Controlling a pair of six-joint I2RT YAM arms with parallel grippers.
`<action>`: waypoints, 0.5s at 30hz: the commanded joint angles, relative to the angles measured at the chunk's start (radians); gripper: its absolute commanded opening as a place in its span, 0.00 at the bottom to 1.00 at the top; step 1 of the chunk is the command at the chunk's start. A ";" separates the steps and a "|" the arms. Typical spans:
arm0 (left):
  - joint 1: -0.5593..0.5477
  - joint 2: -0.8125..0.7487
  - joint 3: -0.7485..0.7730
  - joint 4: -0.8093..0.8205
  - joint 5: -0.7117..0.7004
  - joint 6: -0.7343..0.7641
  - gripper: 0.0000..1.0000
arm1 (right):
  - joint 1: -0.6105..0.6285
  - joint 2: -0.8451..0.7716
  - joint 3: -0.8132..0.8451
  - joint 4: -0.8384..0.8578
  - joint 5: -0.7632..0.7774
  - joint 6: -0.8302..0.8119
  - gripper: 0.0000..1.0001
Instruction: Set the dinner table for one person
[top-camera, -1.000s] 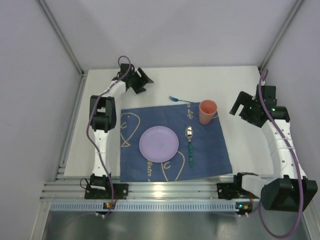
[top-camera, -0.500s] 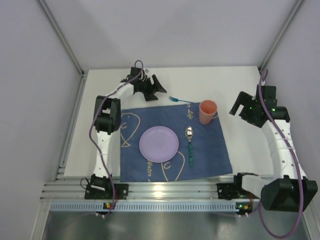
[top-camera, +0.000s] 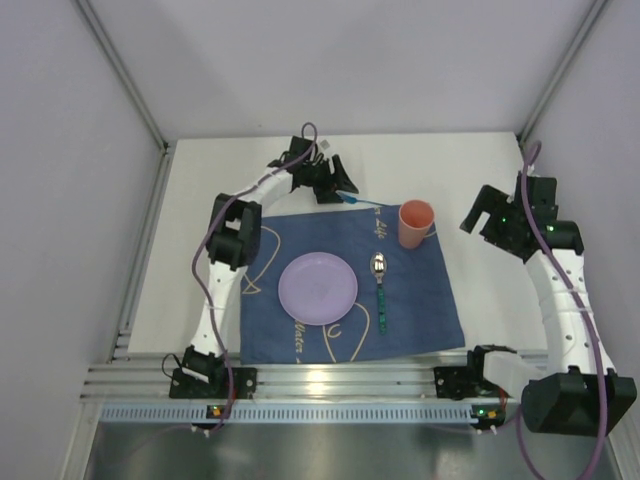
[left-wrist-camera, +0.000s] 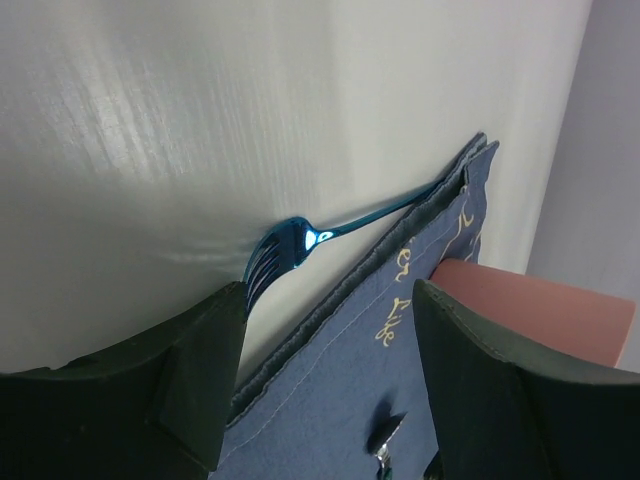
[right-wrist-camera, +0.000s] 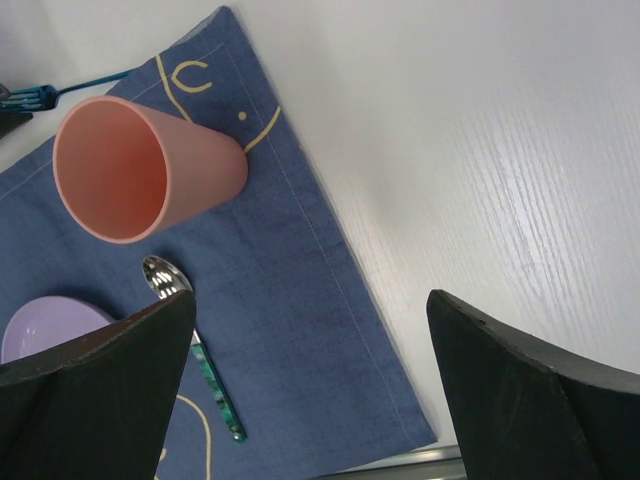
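On the white dinner table lies a blue cloth with fish drawings. On it are a purple plate, a spoon with a green handle, and a pink cup at the back right. A blue fork lies at the cloth's back edge, tines on the bare table. My left gripper is open just above the fork's tines, not touching it. My right gripper is open and empty, above the table right of the cup.
A slotted aluminium rail runs along the near edge, with both arm bases on it. Grey walls and frame posts close in the back and sides. The cloth's right edge lies under my right gripper.
My left gripper has swung right along the back of the table, from the back-left corner to the blue fork. My right arm has barely moved.
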 joint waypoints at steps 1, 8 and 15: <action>-0.012 0.067 -0.001 -0.083 -0.136 0.005 0.71 | -0.016 -0.037 -0.015 -0.009 0.009 0.000 1.00; -0.012 0.082 0.027 -0.105 -0.184 0.003 0.56 | -0.016 -0.051 -0.016 -0.023 0.034 -0.010 1.00; -0.009 0.102 0.045 -0.100 -0.202 -0.001 0.35 | -0.018 -0.052 -0.018 -0.027 0.026 -0.012 1.00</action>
